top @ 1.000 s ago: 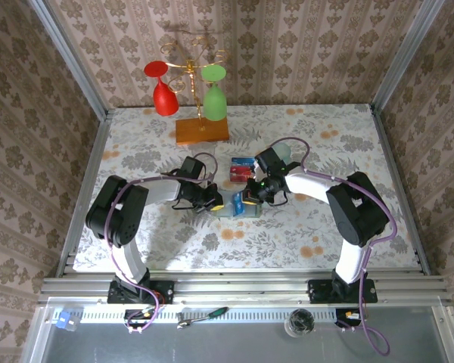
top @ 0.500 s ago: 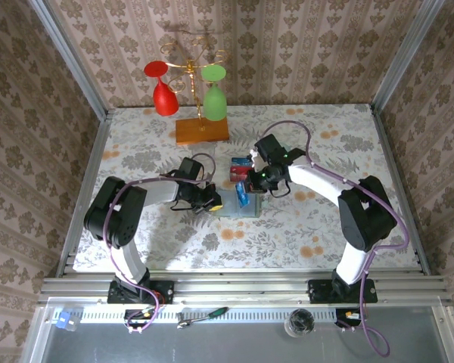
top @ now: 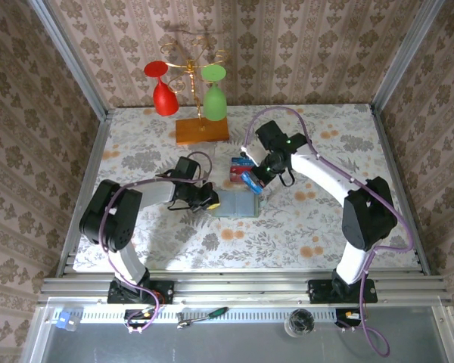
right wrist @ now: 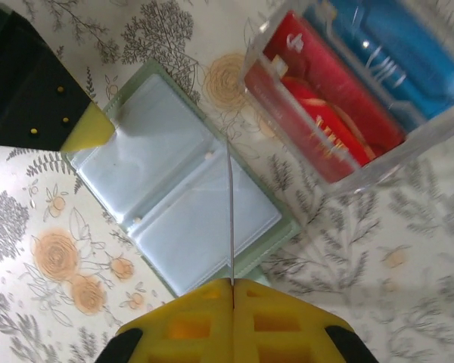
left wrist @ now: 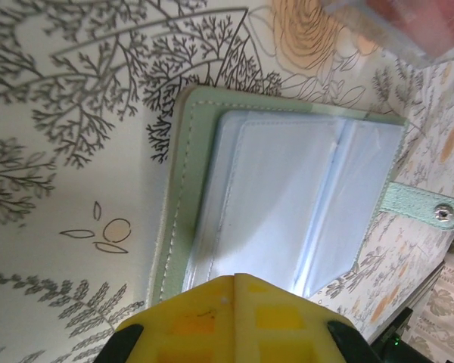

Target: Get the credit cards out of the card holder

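Right gripper (right wrist: 232,287) at the bottom edge, yellow fingers (right wrist: 185,321) pinched on a thin card (right wrist: 230,219) seen edge-on. Beneath it the card holder (right wrist: 174,204) lies open on the floral bench (right wrist: 45,257), pale blue sleeves up. Left gripper (right wrist: 87,134) tip at its left corner. Clear box (right wrist: 378,170) upper right holds red cards (right wrist: 318,121) and blue cards (right wrist: 393,53).

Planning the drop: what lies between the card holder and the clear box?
A narrow bare strip of tablecloth, seen in the right wrist view between card holder and clear box.
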`<state>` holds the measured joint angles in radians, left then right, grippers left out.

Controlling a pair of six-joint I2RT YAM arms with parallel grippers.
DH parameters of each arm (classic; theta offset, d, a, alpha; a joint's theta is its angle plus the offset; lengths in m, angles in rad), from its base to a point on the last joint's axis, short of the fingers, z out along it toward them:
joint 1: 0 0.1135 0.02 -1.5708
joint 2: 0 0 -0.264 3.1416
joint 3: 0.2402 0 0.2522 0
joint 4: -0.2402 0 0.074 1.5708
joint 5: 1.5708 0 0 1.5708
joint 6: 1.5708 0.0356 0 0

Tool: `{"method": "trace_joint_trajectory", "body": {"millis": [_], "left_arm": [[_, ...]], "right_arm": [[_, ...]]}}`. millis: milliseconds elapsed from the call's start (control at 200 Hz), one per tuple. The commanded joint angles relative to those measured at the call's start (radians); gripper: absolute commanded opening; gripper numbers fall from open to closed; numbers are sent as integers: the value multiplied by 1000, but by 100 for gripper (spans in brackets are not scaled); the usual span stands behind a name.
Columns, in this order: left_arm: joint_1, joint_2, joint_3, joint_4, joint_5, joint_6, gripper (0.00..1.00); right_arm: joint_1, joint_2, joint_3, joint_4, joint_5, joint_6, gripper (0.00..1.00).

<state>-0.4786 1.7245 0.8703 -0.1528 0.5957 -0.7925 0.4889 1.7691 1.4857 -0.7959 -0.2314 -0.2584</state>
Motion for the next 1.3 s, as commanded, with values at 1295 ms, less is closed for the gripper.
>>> {"method": "trace_joint_trajectory", "body": {"millis": [1295], "left_arm": [[163, -177, -134, -89, -54, 44, 4]], "right_arm": [[-47, 607, 906, -403, 160, -593, 21]]}}
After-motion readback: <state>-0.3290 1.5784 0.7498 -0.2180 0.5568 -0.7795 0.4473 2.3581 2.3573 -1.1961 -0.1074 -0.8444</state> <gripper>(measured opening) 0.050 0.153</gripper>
